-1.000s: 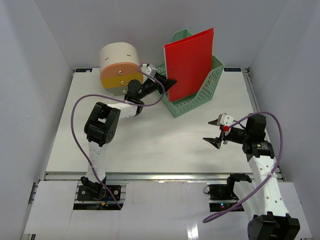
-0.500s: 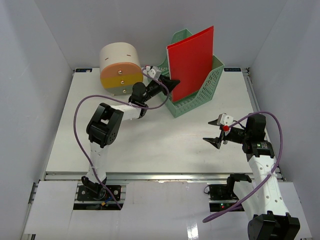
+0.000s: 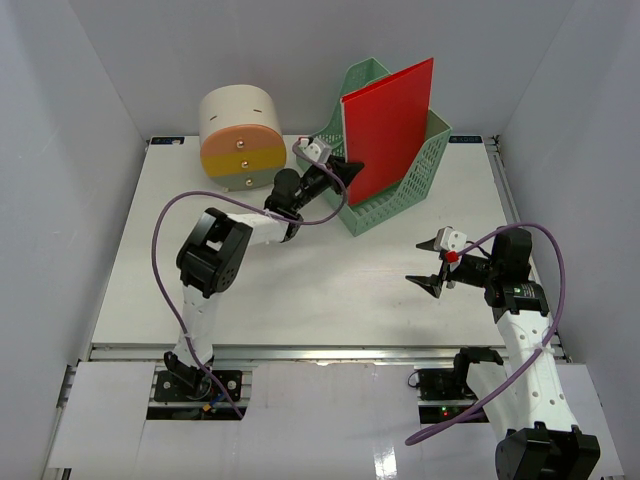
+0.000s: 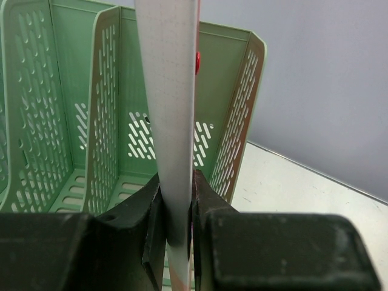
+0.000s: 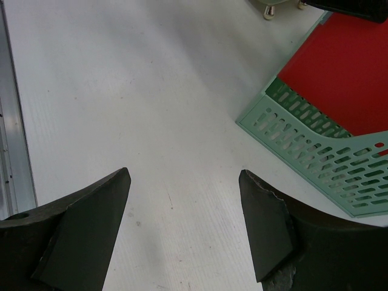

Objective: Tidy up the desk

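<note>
A red folder (image 3: pixel 388 128) stands upright in the green mesh file rack (image 3: pixel 400 195) at the back of the white desk (image 3: pixel 300 290). My left gripper (image 3: pixel 345 168) is shut on the folder's near edge. In the left wrist view the folder (image 4: pixel 170 91) shows edge-on as a pale strip pinched between the black fingers (image 4: pixel 203 200), with the rack's (image 4: pixel 236 115) slots behind it. My right gripper (image 3: pixel 428 263) hovers open over bare desk at the right, nothing between its fingers (image 5: pixel 267 224). The rack's corner (image 5: pixel 315 151) and the folder (image 5: pixel 342 73) lie ahead of it.
A beige round drawer box (image 3: pixel 240 135) with orange and green drawer fronts stands at the back left, close beside the left arm. A metal rail (image 3: pixel 320 352) runs along the desk's front edge. Grey walls enclose the desk on three sides.
The left gripper has carried the red folder to the right and deeper into the rack. The right arm has not moved.
</note>
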`<action>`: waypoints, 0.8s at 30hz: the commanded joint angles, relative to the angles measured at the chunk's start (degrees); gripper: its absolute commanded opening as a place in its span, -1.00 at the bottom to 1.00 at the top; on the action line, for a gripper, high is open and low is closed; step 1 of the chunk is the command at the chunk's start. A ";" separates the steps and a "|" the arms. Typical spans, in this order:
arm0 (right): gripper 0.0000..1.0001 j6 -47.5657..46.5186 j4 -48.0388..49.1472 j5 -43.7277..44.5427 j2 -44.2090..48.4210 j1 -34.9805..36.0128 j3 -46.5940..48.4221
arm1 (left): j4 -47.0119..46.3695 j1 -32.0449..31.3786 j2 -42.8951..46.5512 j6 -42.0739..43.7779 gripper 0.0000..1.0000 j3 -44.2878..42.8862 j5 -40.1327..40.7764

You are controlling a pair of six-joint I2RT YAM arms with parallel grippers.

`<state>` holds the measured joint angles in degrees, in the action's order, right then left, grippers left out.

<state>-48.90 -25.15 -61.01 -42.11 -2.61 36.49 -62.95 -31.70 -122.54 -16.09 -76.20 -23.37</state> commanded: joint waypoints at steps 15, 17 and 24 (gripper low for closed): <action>0.57 -0.66 1.41 -1.65 0.37 -0.20 -0.72 | 2.11 -5.20 2.04 4.47 -1.00 3.72 11.35; 0.57 -0.67 1.33 -1.56 0.54 -0.20 -0.72 | 1.55 -5.48 1.95 4.30 -0.86 4.56 12.07; 0.57 -0.67 1.36 -1.28 0.71 -0.20 -0.81 | 0.46 -6.70 5.08 4.51 0.28 9.95 15.02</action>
<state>-48.90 -25.12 -61.25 -41.97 -2.61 35.81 -62.09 -37.96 -122.50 -12.39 -68.06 -10.65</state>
